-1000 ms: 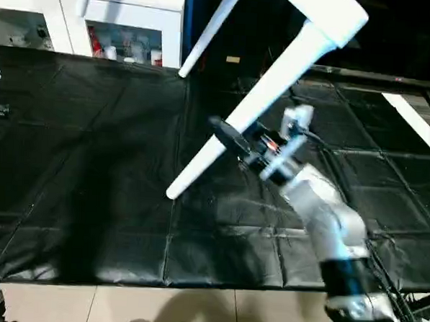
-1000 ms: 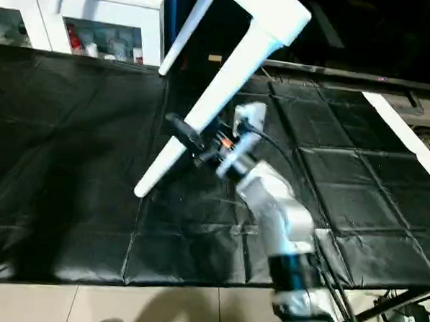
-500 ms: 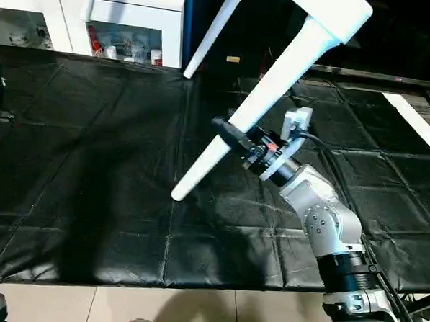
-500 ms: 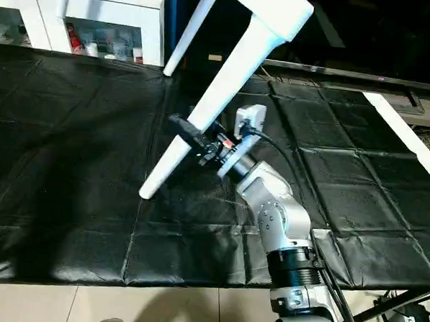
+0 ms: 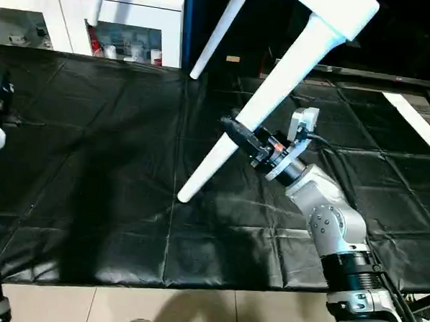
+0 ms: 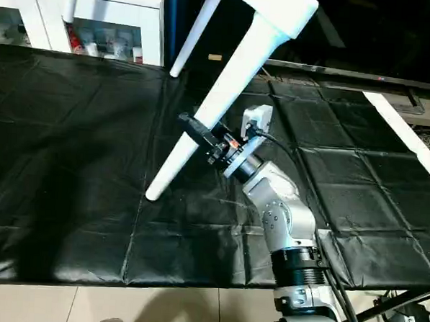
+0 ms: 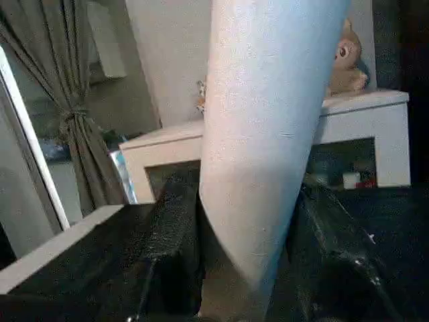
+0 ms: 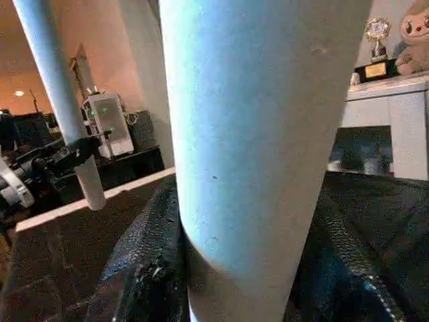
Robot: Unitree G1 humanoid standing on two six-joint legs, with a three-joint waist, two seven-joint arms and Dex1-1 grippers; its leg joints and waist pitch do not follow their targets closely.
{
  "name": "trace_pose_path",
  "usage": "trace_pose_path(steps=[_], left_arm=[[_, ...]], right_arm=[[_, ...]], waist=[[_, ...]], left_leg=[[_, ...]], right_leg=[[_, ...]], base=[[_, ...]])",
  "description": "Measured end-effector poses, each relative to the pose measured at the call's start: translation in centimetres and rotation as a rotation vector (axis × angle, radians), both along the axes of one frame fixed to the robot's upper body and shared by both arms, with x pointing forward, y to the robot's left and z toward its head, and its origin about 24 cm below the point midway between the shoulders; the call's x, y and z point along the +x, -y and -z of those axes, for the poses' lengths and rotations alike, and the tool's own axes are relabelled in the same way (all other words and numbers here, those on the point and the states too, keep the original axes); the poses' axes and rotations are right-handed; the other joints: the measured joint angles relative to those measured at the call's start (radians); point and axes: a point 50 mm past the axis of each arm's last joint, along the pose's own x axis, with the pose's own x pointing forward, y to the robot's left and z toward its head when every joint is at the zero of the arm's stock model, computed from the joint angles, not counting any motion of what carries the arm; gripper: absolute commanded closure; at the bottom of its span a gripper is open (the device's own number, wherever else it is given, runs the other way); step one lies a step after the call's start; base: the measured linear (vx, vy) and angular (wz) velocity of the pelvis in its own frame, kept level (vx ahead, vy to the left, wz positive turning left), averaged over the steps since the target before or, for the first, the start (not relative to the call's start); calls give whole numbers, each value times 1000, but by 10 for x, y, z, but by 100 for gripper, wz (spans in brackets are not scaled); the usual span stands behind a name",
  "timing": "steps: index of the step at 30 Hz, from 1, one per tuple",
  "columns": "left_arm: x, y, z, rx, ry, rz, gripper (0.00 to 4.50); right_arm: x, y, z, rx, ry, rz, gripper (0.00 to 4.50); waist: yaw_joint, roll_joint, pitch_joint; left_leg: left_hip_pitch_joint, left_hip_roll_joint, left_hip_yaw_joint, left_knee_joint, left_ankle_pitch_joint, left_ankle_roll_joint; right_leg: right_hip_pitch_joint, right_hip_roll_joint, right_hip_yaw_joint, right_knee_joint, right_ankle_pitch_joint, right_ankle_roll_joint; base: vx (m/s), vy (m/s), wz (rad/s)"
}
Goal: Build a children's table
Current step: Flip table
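Both grippers clamp white legs of the children's table, held tilted above the black-covered surface (image 5: 90, 198).

The right gripper (image 5: 239, 135) has its two black fingers (image 8: 144, 268) pressed against either side of a long white leg (image 5: 257, 113), which passes between them and slants down to a free end hanging just over the black cover. That leg's upper, flared end joins a corner of the white tabletop (image 5: 338, 7), raised well above the fingers. In the left wrist view, the left gripper (image 7: 244, 268) likewise pinches another leg (image 7: 261, 134) between its fingers (image 7: 175, 248), one on each side and touching it. A third leg (image 5: 218, 33) slants down from the tabletop beyond the right fingers. A white cabinet (image 5: 78, 24) with glass doors stands behind the surface.
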Motion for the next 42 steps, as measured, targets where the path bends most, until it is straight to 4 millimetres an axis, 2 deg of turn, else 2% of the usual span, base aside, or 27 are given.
trace_pose_path(steps=[5,9,13,17,30,31,32,34,35,38,42], left_arm=[[-6,3,15,-34,-42,3,295],[-10,8,35,-98,-90,19,298],[-15,17,58,-158,-158,48,298],[-18,24,72,-190,-200,61,298],[-24,27,80,-184,-225,46,298],[-24,27,80,-181,-226,45,298],[-24,27,80,-180,-229,46,263],[-25,28,82,-175,-239,51,228],[-26,32,86,-162,-266,75,225],[-30,33,90,-157,-281,91,185],[-40,29,91,-181,-248,130,160]], right_arm=[[-1,8,-7,-49,41,16,286],[-5,16,-12,-90,70,26,287],[-13,25,-15,-147,95,43,288],[-17,30,-16,-176,96,56,288],[-16,28,-9,-210,93,111,288],[-15,27,-7,-209,94,127,253],[-14,26,-6,-209,96,143,218],[-12,25,-1,-219,89,177,215],[-12,25,8,-241,54,184,205],[-18,25,28,-243,-17,191,169],[-25,24,35,-218,-11,199,136]], waist=[[0,-1,0],[1,-7,0],[5,-8,0],[4,-12,0],[-5,-21,-4],[-6,-22,-5],[-8,-22,-5],[-12,-22,-5],[-15,-21,-4],[-21,-16,-1],[-34,-14,1]], left_leg=[[0,0,0,-1,0,0],[-1,1,1,-2,0,0],[-1,1,1,-2,0,0],[0,1,1,-2,0,0],[4,1,1,-3,0,0],[4,1,1,-3,0,0],[6,1,1,-2,0,0],[11,1,1,-2,0,0],[13,1,1,-3,0,0],[11,0,1,-6,-1,1],[10,0,1,-8,-1,1]], right_leg=[[0,0,0,-1,0,0],[-1,1,-1,-2,0,0],[1,0,-1,-5,0,1],[2,1,-1,-5,-1,2],[4,1,0,-4,-3,6],[4,1,0,-4,-3,6],[5,1,0,-4,-3,6],[10,1,0,-5,-3,7],[12,1,0,-8,-4,7],[13,1,0,-15,-4,7],[13,1,0,-19,-2,7]], base=[[0,0,0],[0,0,0],[0,0,0],[0,0,0],[0,0,0],[0,0,0],[0,0,0],[0,0,0],[0,0,0],[0,0,0],[0,0,0]])
